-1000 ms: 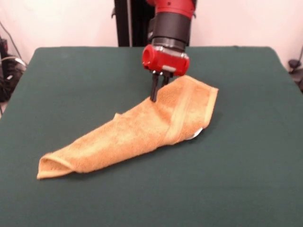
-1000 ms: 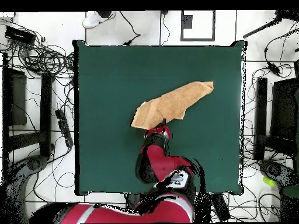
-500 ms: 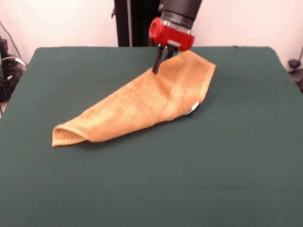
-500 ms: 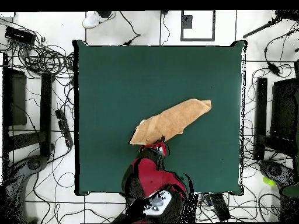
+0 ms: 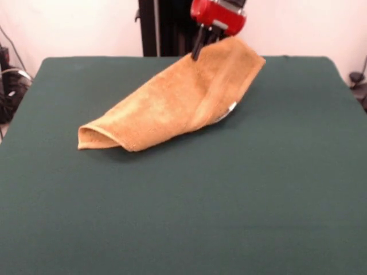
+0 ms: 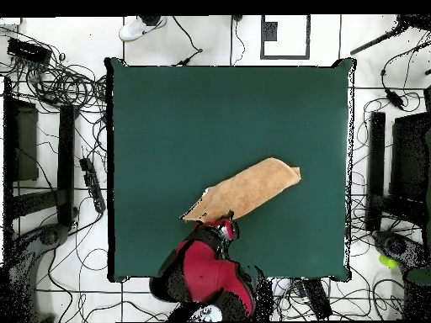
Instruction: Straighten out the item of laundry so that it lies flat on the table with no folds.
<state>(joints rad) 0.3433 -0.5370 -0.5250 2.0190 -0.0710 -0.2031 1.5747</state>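
The orange-tan towel (image 5: 172,103) is folded over on itself and hangs slanted from my gripper (image 5: 202,48) down to the dark green table (image 5: 229,206). Its far upper edge is lifted; its rolled lower end rests on the felt at the left. A woven band and a small white tag (image 5: 230,107) show near the right side. My gripper is shut on the towel's upper edge, near the table's far side. In the overhead view the towel (image 6: 248,190) lies as a slanted strip, with the gripper (image 6: 226,220) at its lower left end, over the table (image 6: 168,109).
The red and black arm (image 6: 206,269) reaches over the table's edge by the robot's base. Cables and equipment (image 6: 50,76) lie on the floor round the table. A shoe (image 6: 139,29) shows at the overhead view's top edge.
My gripper has risen and drawn back toward the robot's side with the towel's edge in it. The towel's resting end has been dragged across the felt after it.
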